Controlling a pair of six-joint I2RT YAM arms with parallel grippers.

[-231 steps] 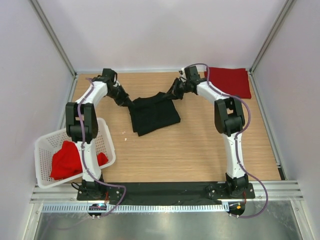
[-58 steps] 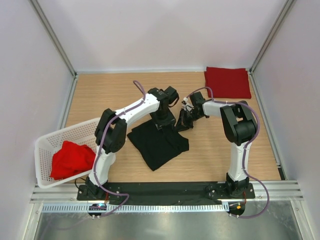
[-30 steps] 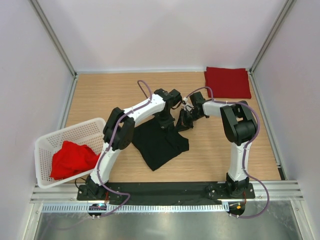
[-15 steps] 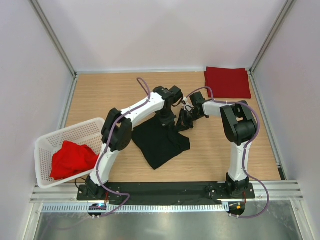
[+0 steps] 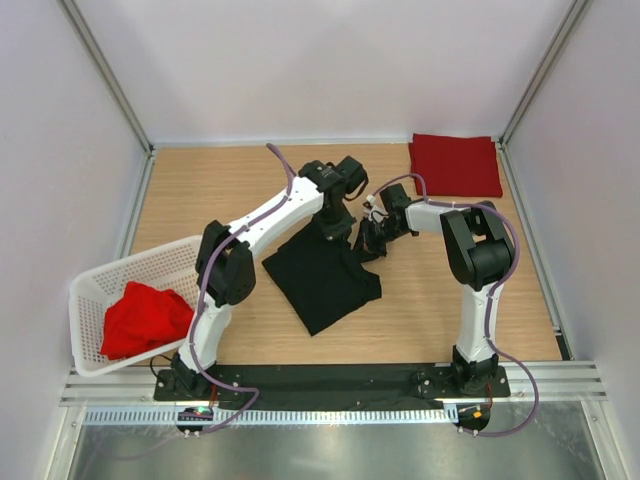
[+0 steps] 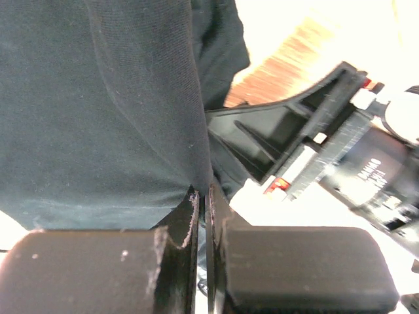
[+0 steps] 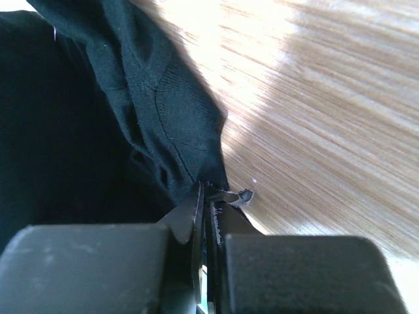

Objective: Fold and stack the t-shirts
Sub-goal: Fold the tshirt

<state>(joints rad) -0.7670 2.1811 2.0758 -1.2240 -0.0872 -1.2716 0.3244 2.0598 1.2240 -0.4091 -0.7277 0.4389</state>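
Far left of the black t-shirt (image 5: 320,285): white basket (image 5: 95,285) with a crumpled red t-shirt (image 5: 145,318) inside. At the black t-shirt's far edge, left gripper (image 6: 201,196), jaws pinched tight on a fold of the cloth. Just right of that, right gripper (image 7: 208,196), jaws likewise clamped on the hem. Well right of the black t-shirt and beyond it, folded red t-shirt (image 5: 455,165). Probably light, limp cotton, sagging between grips; best taken at hems or corners, both sides at once, kept taut
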